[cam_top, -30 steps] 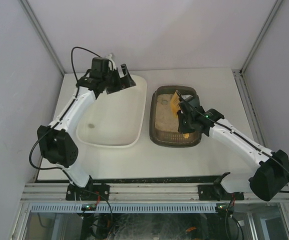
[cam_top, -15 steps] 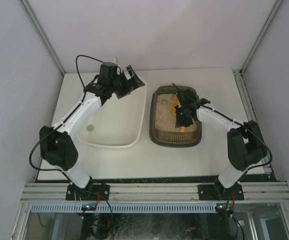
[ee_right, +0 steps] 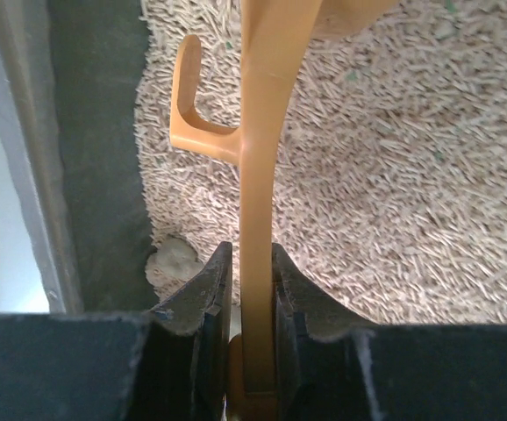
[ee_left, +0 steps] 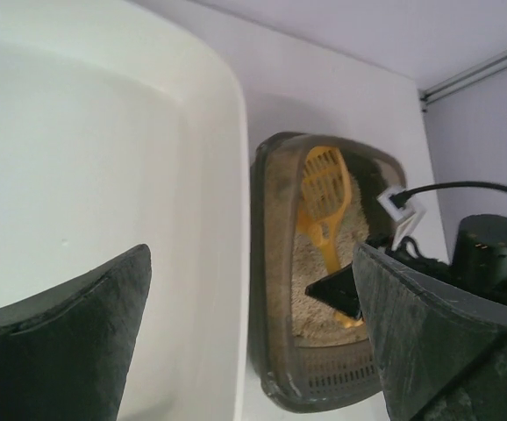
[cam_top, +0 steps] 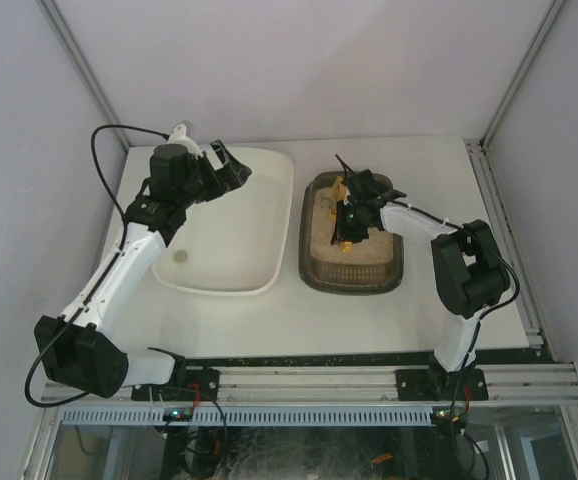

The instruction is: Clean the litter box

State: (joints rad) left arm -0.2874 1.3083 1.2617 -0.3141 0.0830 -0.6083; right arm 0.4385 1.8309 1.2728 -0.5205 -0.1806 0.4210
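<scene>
1. Right gripper [ee_right: 255, 267]: I have it clamped on the flat handle of the orange scoop [ee_right: 264, 123], one jaw pressed against each face.
2. The scoop's slotted head lies toward the far end of the litter box [cam_top: 353, 287], over the pale litter [ee_right: 394, 175] (a whitish clump [ee_right: 173, 260] sits by the box wall, near my finger).
3. Left gripper [cam_top: 231, 168]: jaws spread wide, holding nothing, above the far edge of the white tub [cam_top: 231, 235].
4. The litter box stands on the table [cam_top: 269, 320], just right of the tub.
</scene>
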